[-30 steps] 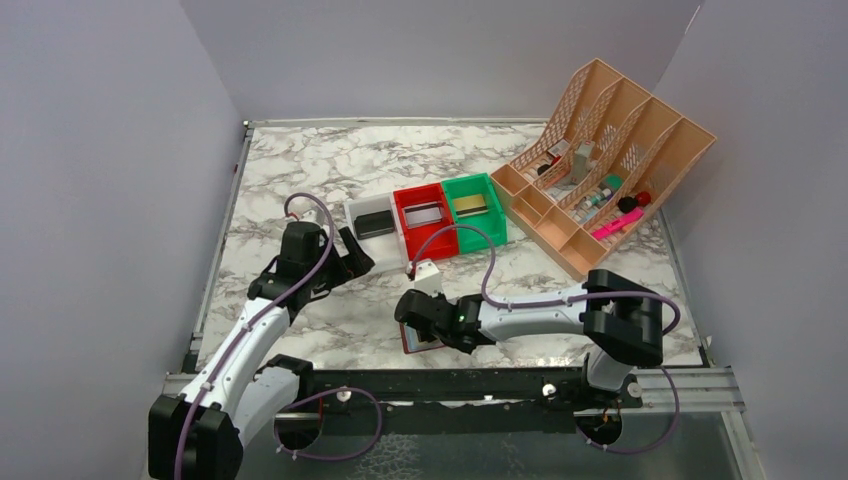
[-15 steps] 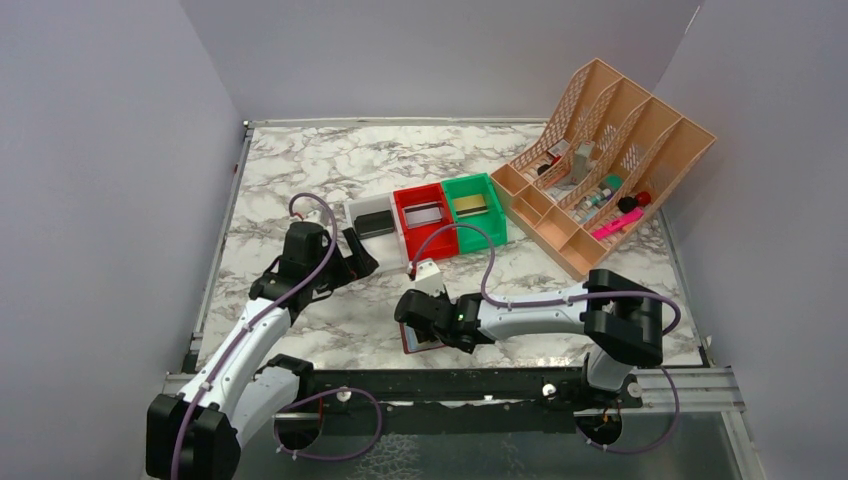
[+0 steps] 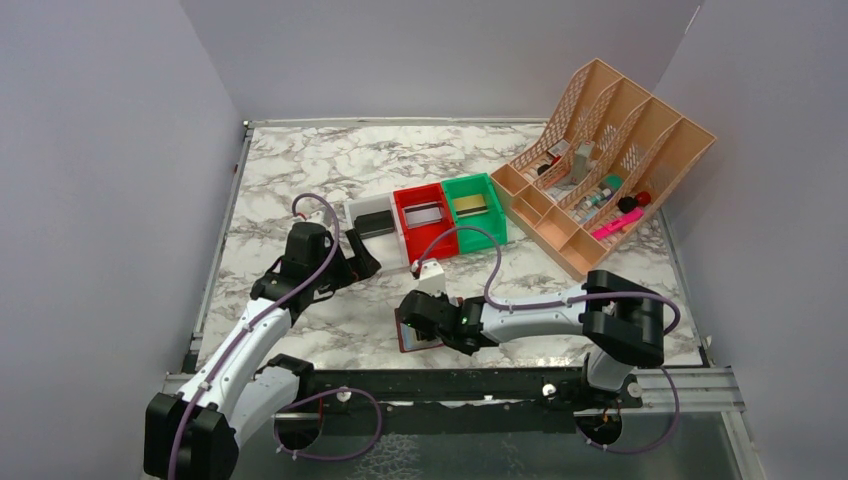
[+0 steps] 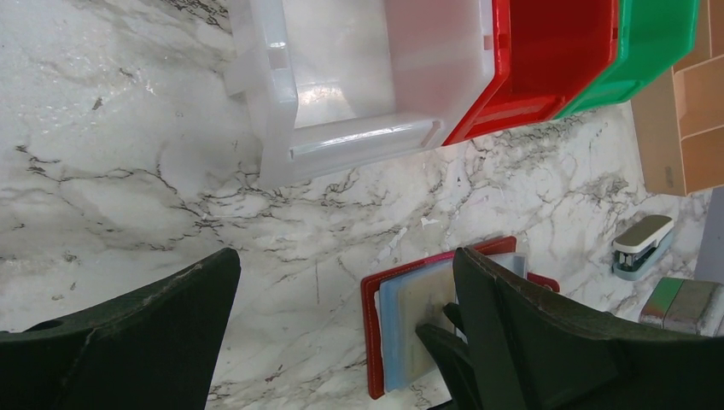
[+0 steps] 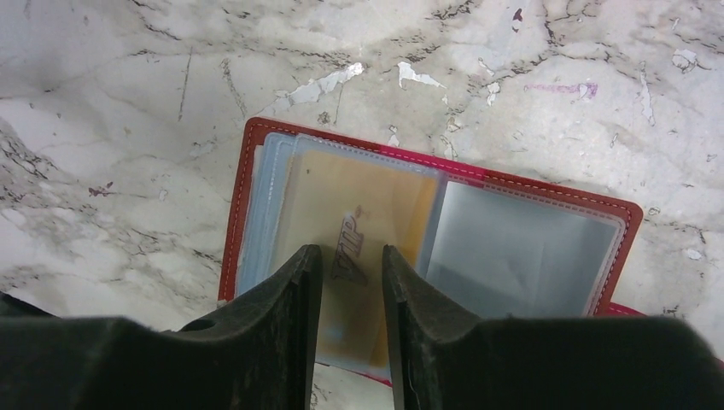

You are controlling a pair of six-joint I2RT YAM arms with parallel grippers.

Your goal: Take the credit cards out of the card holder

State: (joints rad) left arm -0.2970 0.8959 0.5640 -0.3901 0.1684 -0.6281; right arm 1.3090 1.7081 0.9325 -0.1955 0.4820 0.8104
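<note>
**Settling over the sleeved gold card**

Barely moves the right gripper [image 5: 350, 256] since a second ago: hovers over the card holder [image 5: 529, 248], low centre of the top view, fingers narrowly parted astride the gold card [image 5: 359, 201], pinching nothing. Edges the left gripper [image 4: 346, 282] slightly rightward, spread wide, empty. Leaves, by this judgement, that card yet to draw. Reveals its VIP print from the right wrist only; shows the black card [image 3: 374, 223] in the white bin [image 3: 349, 212] from above only.

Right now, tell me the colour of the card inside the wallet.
Gold card, marked VIP; the right wrist view shows it best.
</note>
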